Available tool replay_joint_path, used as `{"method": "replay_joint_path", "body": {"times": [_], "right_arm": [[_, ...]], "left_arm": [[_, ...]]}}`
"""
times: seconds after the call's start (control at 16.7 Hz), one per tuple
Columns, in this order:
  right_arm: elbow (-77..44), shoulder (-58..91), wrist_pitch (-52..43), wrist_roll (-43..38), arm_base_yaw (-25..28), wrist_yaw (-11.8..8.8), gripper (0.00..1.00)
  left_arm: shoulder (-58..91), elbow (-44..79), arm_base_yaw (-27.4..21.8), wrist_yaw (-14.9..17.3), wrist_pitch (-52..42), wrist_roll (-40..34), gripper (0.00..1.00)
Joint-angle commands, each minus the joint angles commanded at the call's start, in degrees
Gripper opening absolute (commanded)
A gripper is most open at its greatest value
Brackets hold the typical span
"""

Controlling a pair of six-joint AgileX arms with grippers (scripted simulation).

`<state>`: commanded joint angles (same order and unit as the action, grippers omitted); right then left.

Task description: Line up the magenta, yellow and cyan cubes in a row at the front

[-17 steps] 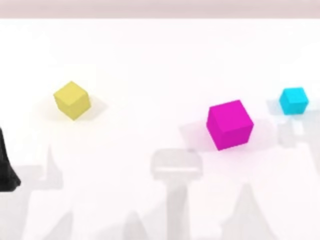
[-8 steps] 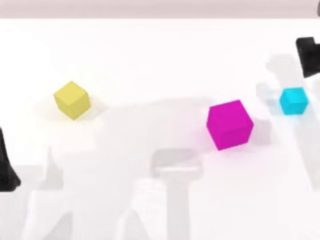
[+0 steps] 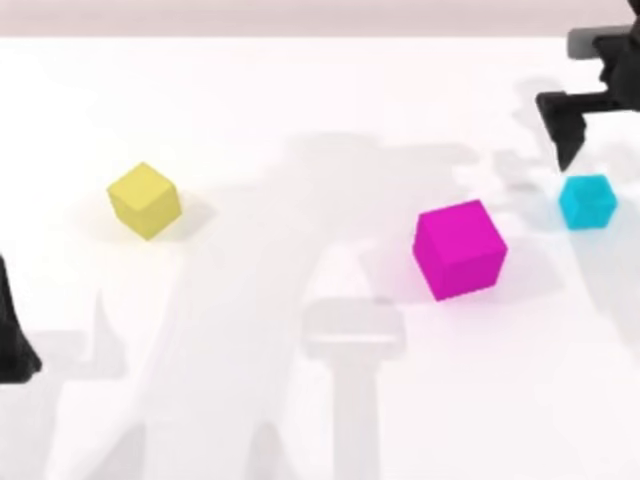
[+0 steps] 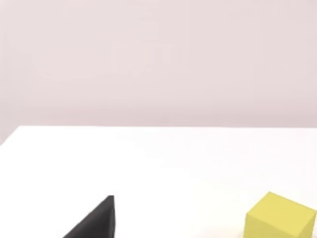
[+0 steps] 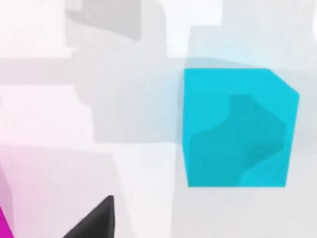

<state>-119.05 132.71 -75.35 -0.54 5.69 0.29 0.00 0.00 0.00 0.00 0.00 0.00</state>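
The cyan cube (image 3: 587,200) rests at the far right of the table, and it fills the right wrist view as the cyan cube (image 5: 237,129). My right gripper (image 3: 600,140) hovers just behind and above it, open and holding nothing; one dark fingertip (image 5: 99,220) shows. The magenta cube (image 3: 460,248) sits to the cyan cube's left, slightly nearer the front. The yellow cube (image 3: 145,200) lies at the left, also seen as the yellow cube (image 4: 280,218) in the left wrist view. My left gripper (image 3: 12,335) is parked at the left edge, open.
The white table's back edge (image 3: 300,38) runs along the top of the top view. Grey arm shadows (image 3: 350,330) fall across the front middle.
My right gripper has come in from the back right corner and moved closer to the cyan cube. The three cubes and the left arm have not moved.
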Motion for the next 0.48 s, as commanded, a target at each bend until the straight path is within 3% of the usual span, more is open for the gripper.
{"method": "replay_joint_path", "body": {"times": [0.48], "right_arm": [[-1.70,1.93,-0.72,0.02,-0.22,-0.02,1.00]], "left_arm": [[0.00,0.00,0.00,0.00,0.00,0.00,1.00]]}}
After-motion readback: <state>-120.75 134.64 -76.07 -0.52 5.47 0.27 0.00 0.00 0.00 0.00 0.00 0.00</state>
